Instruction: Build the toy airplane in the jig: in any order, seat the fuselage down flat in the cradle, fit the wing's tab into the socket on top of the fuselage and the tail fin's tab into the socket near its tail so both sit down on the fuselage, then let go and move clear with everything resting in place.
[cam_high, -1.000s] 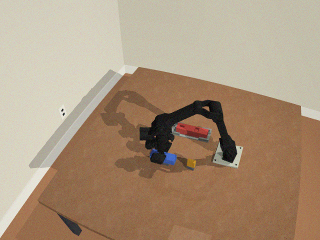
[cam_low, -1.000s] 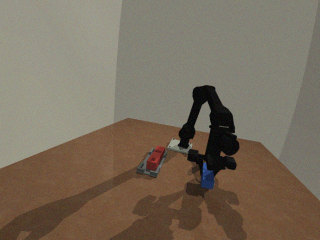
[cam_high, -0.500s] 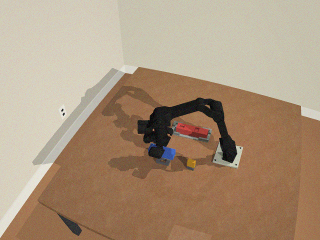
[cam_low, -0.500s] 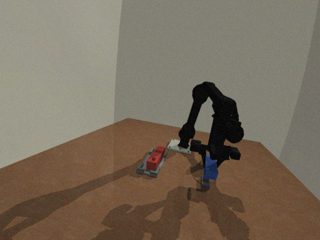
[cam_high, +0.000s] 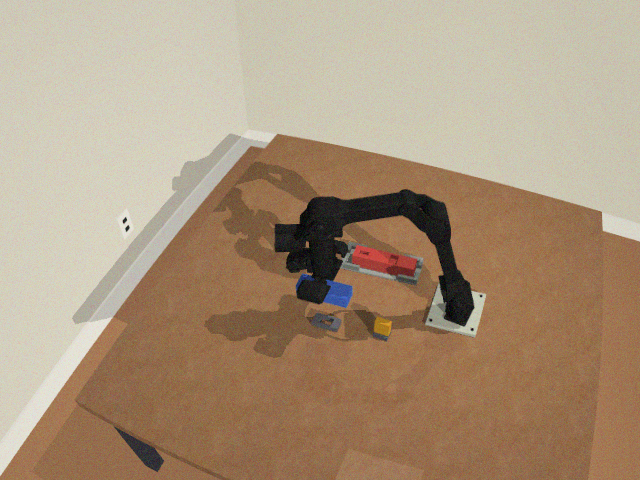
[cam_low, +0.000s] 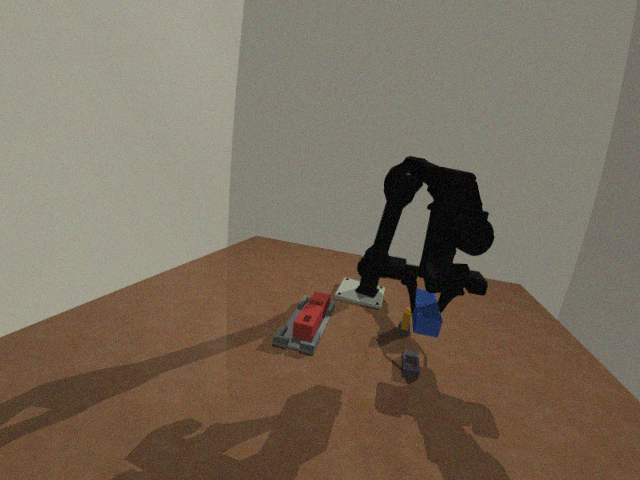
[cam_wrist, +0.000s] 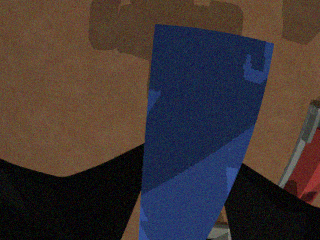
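My gripper (cam_high: 321, 284) (cam_low: 428, 305) (cam_wrist: 185, 154) is shut on the blue wing (cam_high: 338, 293) (cam_low: 427, 322) (cam_wrist: 200, 100). It holds the wing in the air above its small grey stand (cam_high: 334, 326) (cam_low: 410, 370). The red fuselage (cam_high: 382, 259) (cam_low: 305, 330) (cam_wrist: 310, 165) lies lengthwise in the grey cradle (cam_high: 351, 267) (cam_low: 281, 341) (cam_wrist: 295, 162), with socket openings on its top. The yellow tail fin (cam_high: 382, 326) (cam_low: 406, 319) stands upright in a small dark holder (cam_high: 381, 337) (cam_low: 402, 332), away from the gripper. The wing's underside and tab are hidden.
The arm's white base plate (cam_high: 478, 310) (cam_low: 379, 298) is beyond the cradle's nose end. The tail fin's holder stands between the wing stand and the base. The wooden table (cam_high: 465, 392) (cam_low: 129, 320) carries everything, with walls behind it.
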